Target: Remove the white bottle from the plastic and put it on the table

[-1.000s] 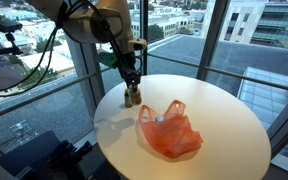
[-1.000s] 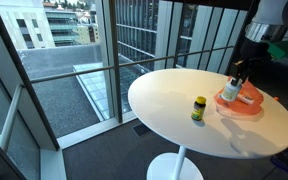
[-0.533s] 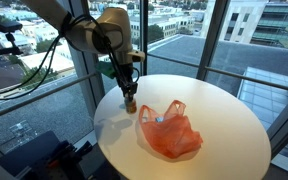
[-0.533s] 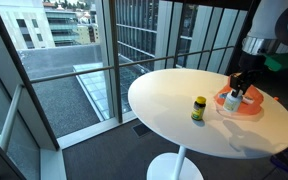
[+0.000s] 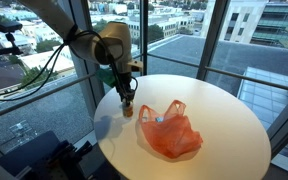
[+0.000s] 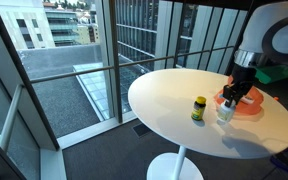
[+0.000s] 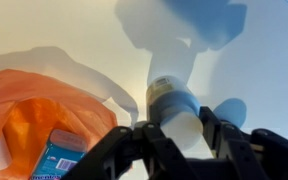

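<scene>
in an exterior view: arm [image 5: 109, 45] bent over the table's edge, gripper [image 5: 127, 100] pointing straight down. fingers closed on a small thing at their tips, the white bottle [image 5: 128, 111], too small here to make out in detail. low over the round white table [image 5: 224, 120]; cannot tell whether touching it. orange plastic bag [image 5: 170, 132] crumpled just beside, toward the table's middle, apart from the gripper.

in an exterior view from another spot: gripper [image 6: 230, 100] again pointing down, white bottle [image 6: 225, 113] upright beneath it and pinched from two sides. outside the orange plastic bag [image 6: 247, 104], just beside its edge, down near the table [image 6: 174, 95]. dark bottle [image 6: 198, 108] with a yellow cap standing on the tabletop, near the white one but apart from it.

in the wrist view: gripper [image 7: 184, 135] at the bottom edge, dark fingers [image 7: 224, 135] one on each side of the white bottle [image 7: 174, 103], pressed against its sides. bare white table [image 7: 64, 30] all round the bottle. orange plastic bag [image 7: 19, 120] off to the left, not touching the bottle, with a blue packet [image 7: 56, 155] lying inside. dark shadow of the gripper and bottle across the top.
</scene>
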`<state>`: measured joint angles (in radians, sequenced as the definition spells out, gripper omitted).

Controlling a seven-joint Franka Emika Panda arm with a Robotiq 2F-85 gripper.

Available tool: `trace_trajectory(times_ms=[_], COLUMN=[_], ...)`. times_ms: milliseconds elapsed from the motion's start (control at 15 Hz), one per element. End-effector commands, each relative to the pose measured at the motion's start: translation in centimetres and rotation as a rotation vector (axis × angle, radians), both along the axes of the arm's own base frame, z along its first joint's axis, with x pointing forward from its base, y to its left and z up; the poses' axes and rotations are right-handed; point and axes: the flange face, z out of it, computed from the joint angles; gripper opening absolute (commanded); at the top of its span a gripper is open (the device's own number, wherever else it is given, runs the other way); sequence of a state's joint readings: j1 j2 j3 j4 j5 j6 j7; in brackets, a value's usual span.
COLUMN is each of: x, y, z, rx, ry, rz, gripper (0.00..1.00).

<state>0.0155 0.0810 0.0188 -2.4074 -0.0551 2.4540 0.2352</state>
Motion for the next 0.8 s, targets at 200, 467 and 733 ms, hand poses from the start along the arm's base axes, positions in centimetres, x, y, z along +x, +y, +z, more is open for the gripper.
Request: trace_trajectory(times_ms=[200,467,733], x=[0.1,0.0,-0.4], y=[0.3,0.0,-0.6], z=[-1.4,-1.0,0.1], rx=[0.024,0.026,0.013], ry=[0.009,0.005,0.003], rz=[0.04,0.049,0.033], gripper=[0.22,0.83,1.0])
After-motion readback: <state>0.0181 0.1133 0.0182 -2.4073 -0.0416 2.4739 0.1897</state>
